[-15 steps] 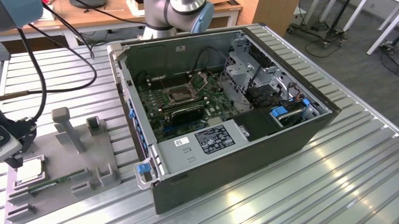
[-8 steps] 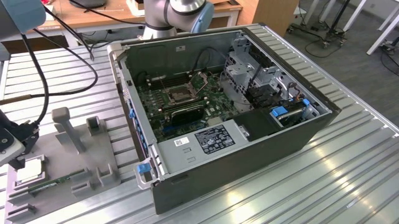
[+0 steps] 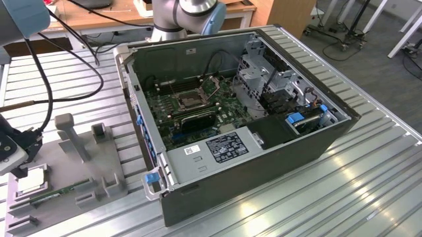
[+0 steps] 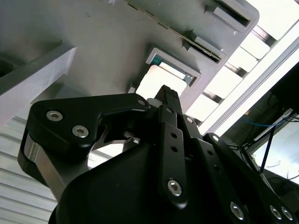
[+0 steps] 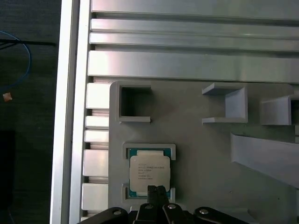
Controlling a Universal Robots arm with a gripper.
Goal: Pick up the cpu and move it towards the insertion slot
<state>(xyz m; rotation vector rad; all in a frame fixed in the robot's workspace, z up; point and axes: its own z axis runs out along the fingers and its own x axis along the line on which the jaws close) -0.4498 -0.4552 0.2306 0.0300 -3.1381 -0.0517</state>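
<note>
**Here, the gripper sits over the cpu with its fingers together**

Down in the lower left of the exterior view, the gripper (image 3: 19,169) hangs over a grey holder plate (image 3: 71,170) that lies on the slatted metal table (image 3: 369,187). The cpu (image 5: 149,172) rests flat in a shallow square pocket (image 5: 172,150) of that plate, with its silvery top facing up and a green rim showing around it.

In the first wrist view the two black fingertips (image 5: 153,192) are pressed side by side with no gap and hold nothing. They overlap one edge of the chip, but it is not possible to tell whether they touch it or hover just above it.

A thin green memory stick (image 3: 58,191) lies on the same plate near the chip.

The insertion slot (image 3: 187,101) is well apart from the chip, toward the upper middle of the exterior view. It is a square socket with a dark centre and a metal frame, set on the green motherboard (image 3: 228,98) inside the opened computer case (image 3: 264,173). The arm (image 3: 188,15) rises behind the case at the top of that view.
</note>
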